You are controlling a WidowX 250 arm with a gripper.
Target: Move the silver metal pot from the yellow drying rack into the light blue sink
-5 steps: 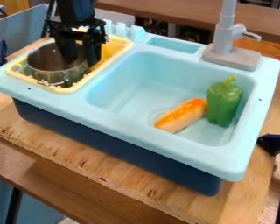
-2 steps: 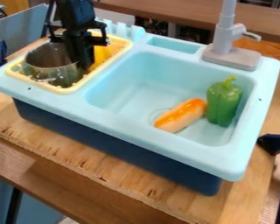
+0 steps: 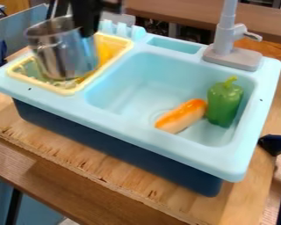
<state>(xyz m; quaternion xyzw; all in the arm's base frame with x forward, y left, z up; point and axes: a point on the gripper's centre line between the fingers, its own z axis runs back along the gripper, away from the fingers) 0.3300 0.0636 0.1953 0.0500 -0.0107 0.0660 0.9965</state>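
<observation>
Pot [image 3: 62, 52], shiny and made of metal, hung up beside the sink [image 3: 149, 138], tipped a little. The fingers of the black gripper [image 3: 88, 32] looked pinched tight on its rim. To me it seemed hard all over, not squishy, and not likely to break. It was hollow, so maybe not too heavy, but its smooth, round side might have been slippery. Its top edge, toward the sink, seemed the best place to hold.

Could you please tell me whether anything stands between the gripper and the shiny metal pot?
Nothing visible does: the black gripper holds the shiny metal pot by its rim, above the yellow plastic rack.
</observation>
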